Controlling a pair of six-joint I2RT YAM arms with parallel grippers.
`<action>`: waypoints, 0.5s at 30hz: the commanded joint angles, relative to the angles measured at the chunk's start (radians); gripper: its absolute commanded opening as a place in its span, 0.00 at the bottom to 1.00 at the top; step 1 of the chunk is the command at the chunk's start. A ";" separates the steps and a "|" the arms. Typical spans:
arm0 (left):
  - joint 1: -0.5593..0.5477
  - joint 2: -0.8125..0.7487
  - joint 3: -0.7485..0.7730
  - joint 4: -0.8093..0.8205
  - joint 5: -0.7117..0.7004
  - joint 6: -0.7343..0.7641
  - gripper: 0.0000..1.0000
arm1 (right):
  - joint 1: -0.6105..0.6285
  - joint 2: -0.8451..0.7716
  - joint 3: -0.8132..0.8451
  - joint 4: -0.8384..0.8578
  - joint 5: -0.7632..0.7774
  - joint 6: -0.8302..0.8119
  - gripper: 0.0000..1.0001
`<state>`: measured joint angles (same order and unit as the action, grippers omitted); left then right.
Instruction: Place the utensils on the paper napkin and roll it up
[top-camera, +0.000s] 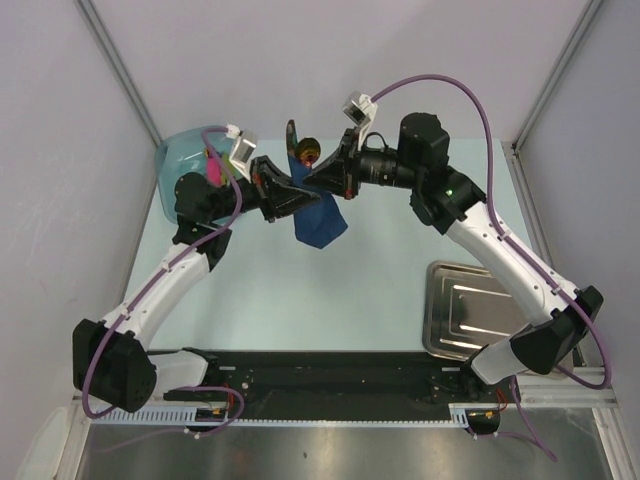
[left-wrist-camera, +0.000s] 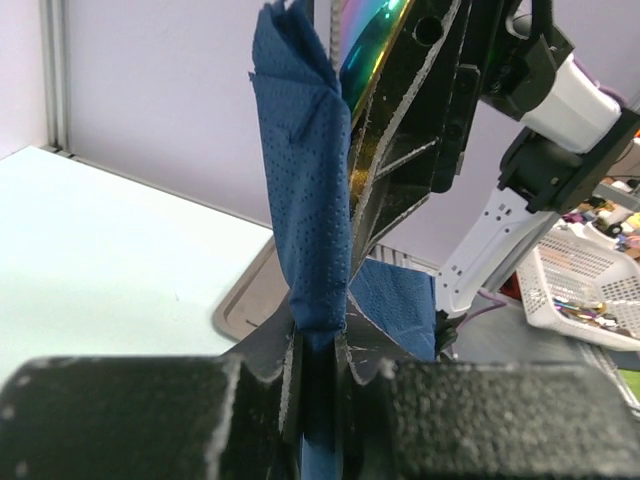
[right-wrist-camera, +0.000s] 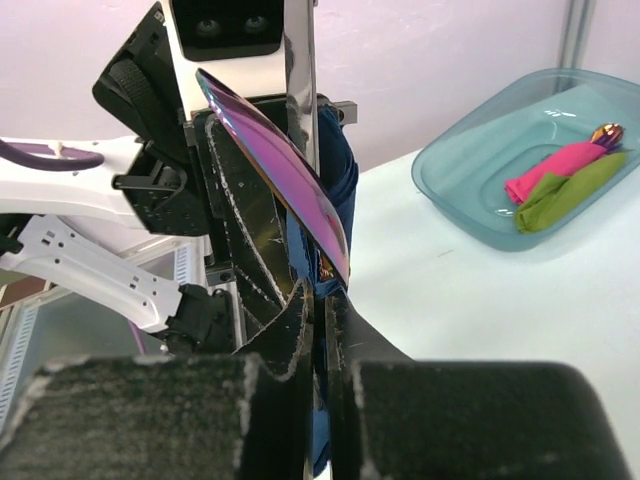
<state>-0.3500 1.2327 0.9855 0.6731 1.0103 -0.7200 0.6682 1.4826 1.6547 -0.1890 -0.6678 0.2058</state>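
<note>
Both arms hold the dark navy paper napkin (top-camera: 322, 225) in the air over the back of the table, and its loose end hangs below them. My left gripper (top-camera: 285, 195) is shut on a bunched fold of the napkin (left-wrist-camera: 312, 200), with the blue paper pinched between its jaws (left-wrist-camera: 318, 345). My right gripper (top-camera: 315, 180) faces it from the right and is shut (right-wrist-camera: 322, 300) on the napkin and the shiny utensils. The utensils (top-camera: 305, 152) stick up out of the wrap. They show as an iridescent blade (right-wrist-camera: 290, 170) in the right wrist view and as a gold edge (left-wrist-camera: 365, 45) in the left wrist view.
A pale teal tub (top-camera: 185, 160) at the back left holds a pink roll (right-wrist-camera: 555, 175) and a lime-green roll (right-wrist-camera: 570, 192). A steel tray (top-camera: 470, 310) lies at the front right. A white basket (left-wrist-camera: 590, 280) stands off the table.
</note>
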 joint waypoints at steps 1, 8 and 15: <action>0.008 -0.002 0.028 0.091 -0.001 -0.071 0.13 | -0.016 -0.012 0.030 0.088 -0.030 0.024 0.00; 0.009 -0.016 0.059 0.020 -0.058 -0.029 0.41 | -0.013 -0.012 0.024 0.103 -0.047 0.037 0.00; 0.009 -0.006 0.059 0.008 -0.067 -0.019 0.12 | -0.010 -0.012 0.024 0.112 -0.055 0.049 0.00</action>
<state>-0.3458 1.2350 1.0039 0.6708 0.9684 -0.7506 0.6567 1.4830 1.6547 -0.1619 -0.6983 0.2356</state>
